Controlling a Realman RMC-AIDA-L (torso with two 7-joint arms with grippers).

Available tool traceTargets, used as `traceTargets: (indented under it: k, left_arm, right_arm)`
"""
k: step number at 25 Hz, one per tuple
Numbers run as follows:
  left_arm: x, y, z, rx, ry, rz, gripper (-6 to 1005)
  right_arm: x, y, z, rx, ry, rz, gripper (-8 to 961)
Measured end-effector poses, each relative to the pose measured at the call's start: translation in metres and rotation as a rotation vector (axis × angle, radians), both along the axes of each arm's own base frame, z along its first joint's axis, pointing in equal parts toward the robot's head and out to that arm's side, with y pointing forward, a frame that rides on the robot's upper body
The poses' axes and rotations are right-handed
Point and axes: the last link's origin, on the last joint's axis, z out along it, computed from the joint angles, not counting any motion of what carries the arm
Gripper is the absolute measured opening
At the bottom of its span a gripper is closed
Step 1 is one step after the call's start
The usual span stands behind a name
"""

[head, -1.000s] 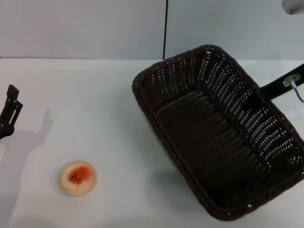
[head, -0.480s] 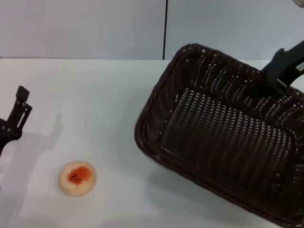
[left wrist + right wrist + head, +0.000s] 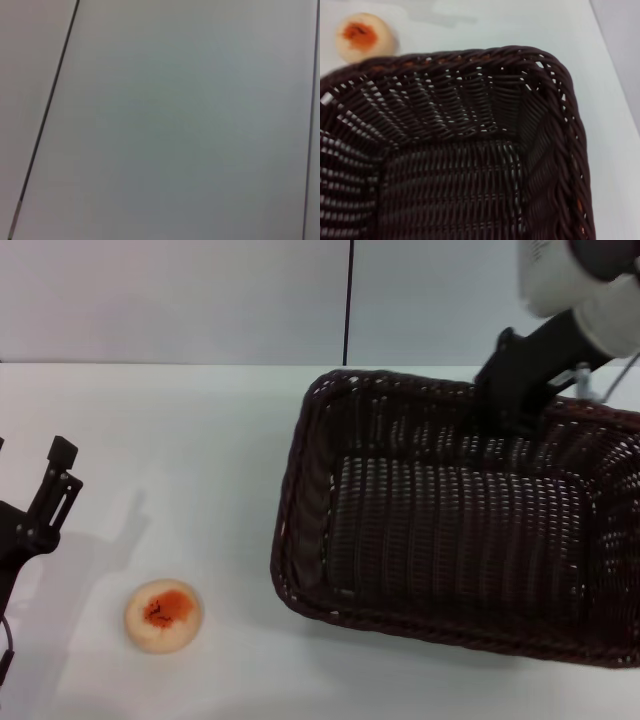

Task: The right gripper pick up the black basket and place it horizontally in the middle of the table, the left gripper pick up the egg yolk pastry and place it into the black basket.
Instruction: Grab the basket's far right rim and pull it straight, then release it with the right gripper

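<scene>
Black basket (image 3: 470,540) on the right half of the white worktop (image 3: 200,440), long side running roughly left to right, near edge shadowed so that contact with the worktop cannot be told. Open weave, sloping sides, braided rim, rounded corners; inside bare in the right wrist view (image 3: 455,185).

Right gripper (image 3: 505,390) at the basket's far rim, black fingers clenched on that rim, white and dark grey arm rising toward the upper right corner.

Egg yolk pastry (image 3: 163,615) on the worktop's near left part, well apart from the basket, upright, glossy orange-red patch on top; also visible beyond the basket's rim in the right wrist view (image 3: 365,37). Bare worktop between pastry and basket, with no thing standing in the way.

Left gripper (image 3: 45,505) at the left edge, above the worktop and casting a shadow on it, beyond the pastry and apart from it, grasping nothing; its fingers are parted.

No readable writing, brand or label on any thing.

Surface: plain, flat, matt white. Behind it, a pale grey wall (image 3: 180,300) split by a thin dark vertical seam (image 3: 349,300). Left wrist view: only pale grey panels and two dark seams (image 3: 47,110).
</scene>
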Motion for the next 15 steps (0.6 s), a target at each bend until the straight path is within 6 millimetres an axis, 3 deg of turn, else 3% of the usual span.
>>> traceTargets:
  k: [6,15]
  left_arm:
    - [0.001,0.000,-0.003,-0.014,-0.007,0.001,823]
    - [-0.001,0.000,-0.002,-0.018,-0.004,0.004,823]
  right_arm:
    - [-0.002,0.005,-0.033,-0.012,-0.010,0.044,120]
    - [-0.012,0.002,-0.054,-0.020,0.038,0.089,137]
